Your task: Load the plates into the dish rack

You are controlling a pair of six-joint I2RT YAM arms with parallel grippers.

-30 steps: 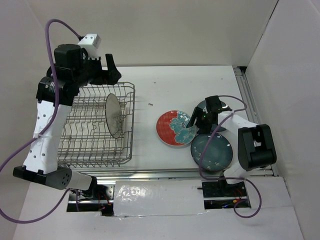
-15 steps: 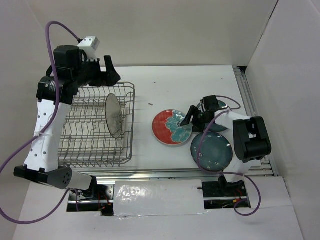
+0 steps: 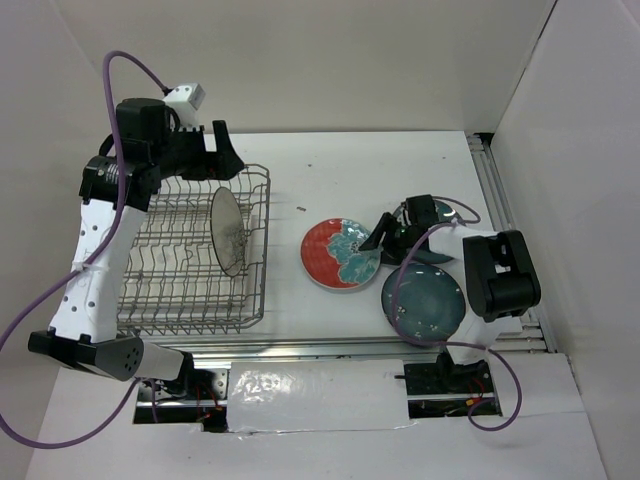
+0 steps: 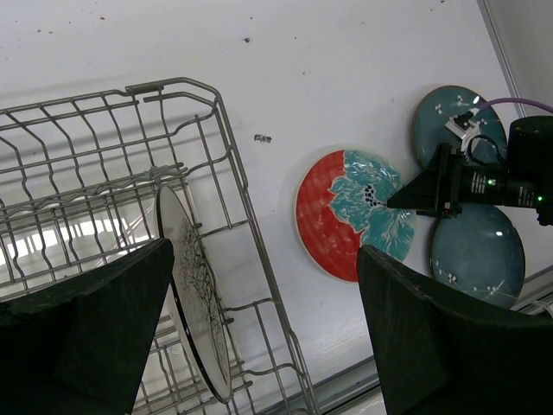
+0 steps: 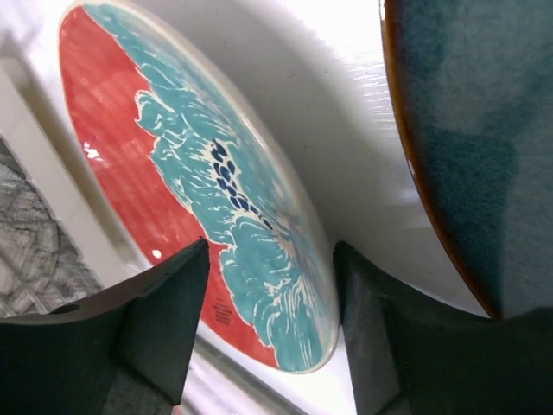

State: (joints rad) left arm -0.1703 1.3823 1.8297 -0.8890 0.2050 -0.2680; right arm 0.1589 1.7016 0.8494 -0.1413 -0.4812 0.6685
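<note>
The red plate with teal flowers [image 3: 338, 257] lies on the table right of the dish rack [image 3: 262, 262]. My right gripper [image 3: 378, 240] is open, and its jaws straddle this plate's right rim [image 5: 259, 242] and are closing on it. One dark teal plate [image 3: 423, 302] lies near the front. The other dark teal plate [image 3: 440, 247] is mostly hidden under my right arm. The cream patterned plate [image 3: 228, 232] stands upright between the rack's tines. My left gripper [image 3: 222, 152] is open and empty above the rack's far right corner. The left wrist view shows the rack [image 4: 232, 164] and the red plate [image 4: 333, 220].
White walls close in the table at the back and on both sides. A metal rail [image 3: 500, 190] runs along the right edge. A small dark speck [image 3: 301, 209] lies on the table behind the red plate. The rack's other slots hold nothing.
My right gripper has swung left and come down around the red plate's right rim. The red plate has slid slightly left. My left gripper has come down a little over the rack.
</note>
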